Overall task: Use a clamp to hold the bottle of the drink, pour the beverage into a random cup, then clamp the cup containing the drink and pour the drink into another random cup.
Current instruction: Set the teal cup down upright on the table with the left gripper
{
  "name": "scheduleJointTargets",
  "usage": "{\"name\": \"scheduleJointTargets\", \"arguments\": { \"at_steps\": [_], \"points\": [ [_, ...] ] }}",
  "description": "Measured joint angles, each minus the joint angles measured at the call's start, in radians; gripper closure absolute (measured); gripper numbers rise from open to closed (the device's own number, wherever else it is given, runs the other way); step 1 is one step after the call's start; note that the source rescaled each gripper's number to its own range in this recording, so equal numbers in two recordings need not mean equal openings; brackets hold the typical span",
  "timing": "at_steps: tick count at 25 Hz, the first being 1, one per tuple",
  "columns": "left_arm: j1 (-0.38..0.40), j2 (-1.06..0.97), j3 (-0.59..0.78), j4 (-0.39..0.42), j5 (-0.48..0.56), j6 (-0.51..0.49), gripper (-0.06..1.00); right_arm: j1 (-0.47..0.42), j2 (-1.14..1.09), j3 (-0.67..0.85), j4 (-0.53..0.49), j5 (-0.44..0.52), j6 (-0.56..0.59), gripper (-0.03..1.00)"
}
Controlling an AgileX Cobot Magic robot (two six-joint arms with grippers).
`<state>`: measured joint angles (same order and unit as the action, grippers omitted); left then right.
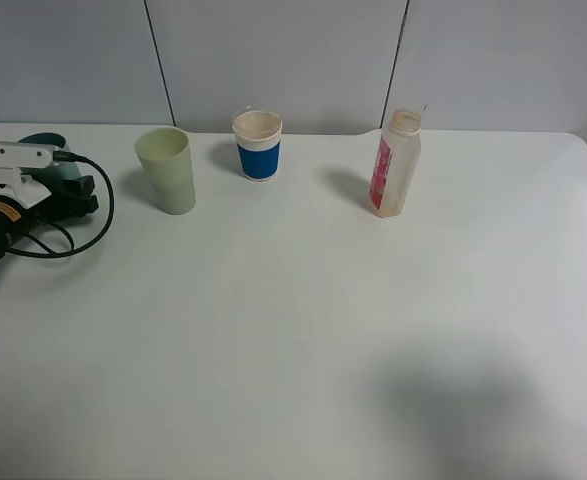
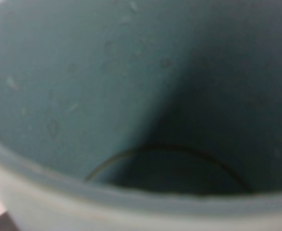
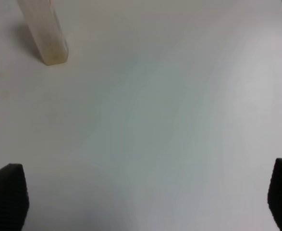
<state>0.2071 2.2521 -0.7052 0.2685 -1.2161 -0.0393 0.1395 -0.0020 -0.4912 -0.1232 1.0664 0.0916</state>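
An open plastic bottle (image 1: 394, 165) with a red label stands upright at the back right of the table; the right wrist view shows its lower part (image 3: 45, 38). A pale green cup (image 1: 168, 170) and a white cup with a blue sleeve (image 1: 258, 145) stand at the back left. At the far left, a teal cup (image 1: 45, 140) sits by my left gripper (image 1: 81, 193). The teal cup's inside (image 2: 83, 96) fills the left wrist view and hides the fingers. My right gripper (image 3: 143, 202) hangs open above bare table, well short of the bottle, with nothing between its fingertips (image 3: 6, 195).
The white table (image 1: 293, 330) runs wide in front of the cups and bottle. A black cable (image 1: 101, 215) loops beside the left arm. A soft shadow (image 1: 453, 400) lies on the table's front right. A grey panelled wall stands behind.
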Motion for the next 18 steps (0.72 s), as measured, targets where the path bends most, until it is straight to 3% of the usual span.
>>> {"name": "scheduleJointTargets", "arguments": {
  "at_steps": [18],
  "points": [
    [0.0, -0.019, -0.006, 0.0, -0.001, -0.004, 0.91, 0.0, 0.0, 0.0, 0.0, 0.0, 0.0, -0.03]
  ]
}}
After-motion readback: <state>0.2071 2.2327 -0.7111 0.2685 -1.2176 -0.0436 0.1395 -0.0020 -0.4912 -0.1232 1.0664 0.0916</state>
